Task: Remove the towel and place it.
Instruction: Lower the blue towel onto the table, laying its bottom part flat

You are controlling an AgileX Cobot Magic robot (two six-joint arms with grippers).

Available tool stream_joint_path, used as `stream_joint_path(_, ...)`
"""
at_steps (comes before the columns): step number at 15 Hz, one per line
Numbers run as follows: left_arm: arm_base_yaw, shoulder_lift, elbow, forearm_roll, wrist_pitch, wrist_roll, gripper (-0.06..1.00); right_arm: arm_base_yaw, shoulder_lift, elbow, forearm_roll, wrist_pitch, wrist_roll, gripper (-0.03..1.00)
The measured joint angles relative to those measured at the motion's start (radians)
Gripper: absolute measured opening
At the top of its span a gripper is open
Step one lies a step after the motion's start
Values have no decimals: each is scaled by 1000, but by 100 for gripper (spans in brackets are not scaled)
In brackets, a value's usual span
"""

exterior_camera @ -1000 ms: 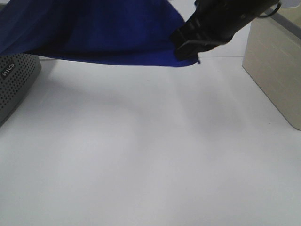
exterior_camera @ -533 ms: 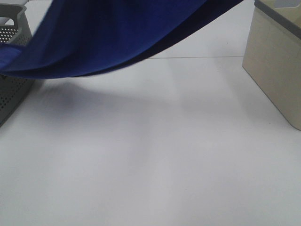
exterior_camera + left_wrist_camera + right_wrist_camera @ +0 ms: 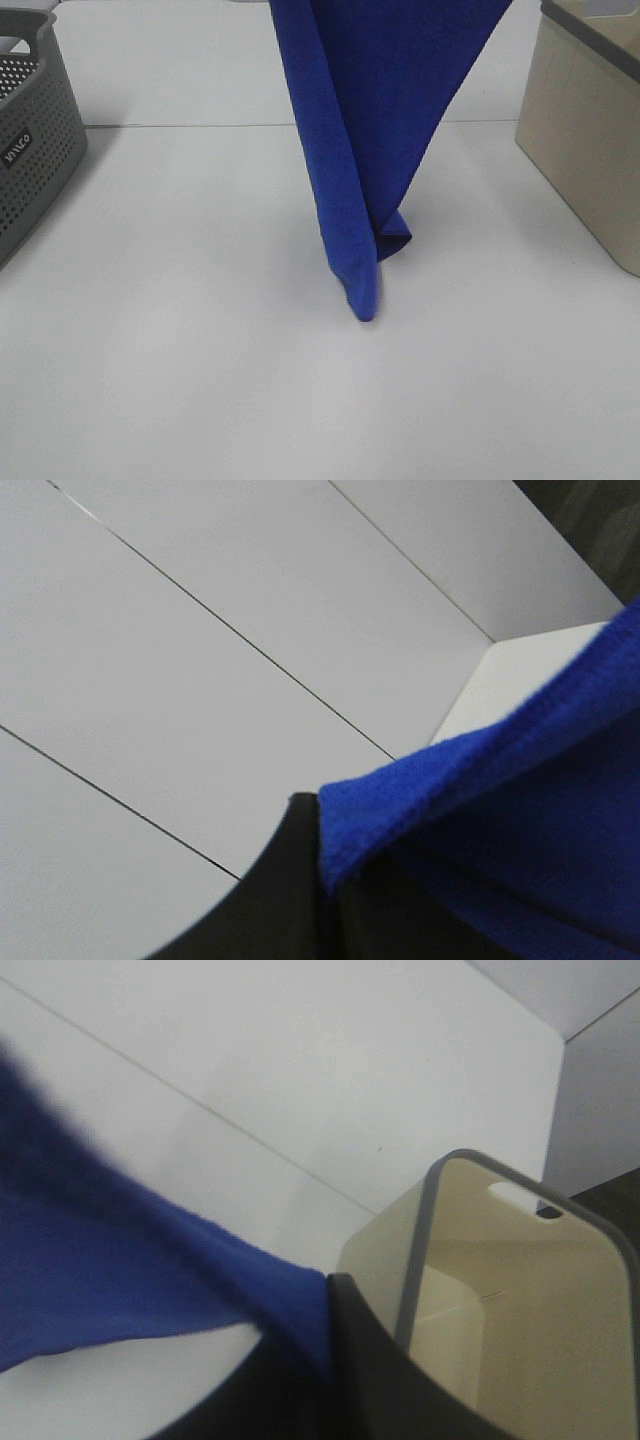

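Note:
The royal-blue towel (image 3: pixel 370 120) hangs down in a folded drape from above the top edge of the exterior view. Its lowest fold reaches the white table (image 3: pixel 200 380) near the middle. Both grippers are out of the exterior view, above the frame. In the left wrist view, my left gripper (image 3: pixel 322 865) shows as a black finger with the towel's edge (image 3: pixel 520 830) pinched against it. In the right wrist view, my right gripper (image 3: pixel 325 1335) holds another part of the towel (image 3: pixel 120 1280) the same way. The white tag is not visible.
A grey perforated basket (image 3: pixel 30 150) stands at the left edge of the table. A beige bin (image 3: pixel 590 150) with a grey rim stands at the right edge; the right wrist view shows its inside (image 3: pixel 500 1290), with nothing in it.
The towel was spread out wide and flat across the top of the view, partly hiding the grey basket. It now hangs gathered and nearly vertical over the table's middle. The right arm has left the view.

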Motion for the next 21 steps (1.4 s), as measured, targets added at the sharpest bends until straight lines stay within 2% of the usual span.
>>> stream_joint_path(1,33,0,0,0,-77,0,0,0,0,-6,-64,-87,12,2)
stream_joint_path(4,71,0,0,0,-194,0,0,0,0,-9,-94,-228,22,2)
stream_joint_path(9,96,2,0,6,-210,5,0,0,0,-9,-150,-412,68,2)
stream_joint_path(11,96,12,0,7,-213,32,0,0,0,-9,-155,-500,81,2)
stream_joint_path(14,104,61,0,13,-245,93,0,0,2,-9,-155,-571,89,2)
stream_joint_path(15,112,80,0,15,-292,101,0,0,8,-9,-155,-578,89,2)
stream_joint_path(16,140,111,0,15,-398,102,0,0,27,-9,-165,-594,89,2)
stream_joint_path(18,170,140,0,13,-474,102,0,0,62,-9,-185,-642,89,2)
stream_joint_path(21,232,211,0,8,-574,102,0,0,126,-9,-246,-766,124,2)
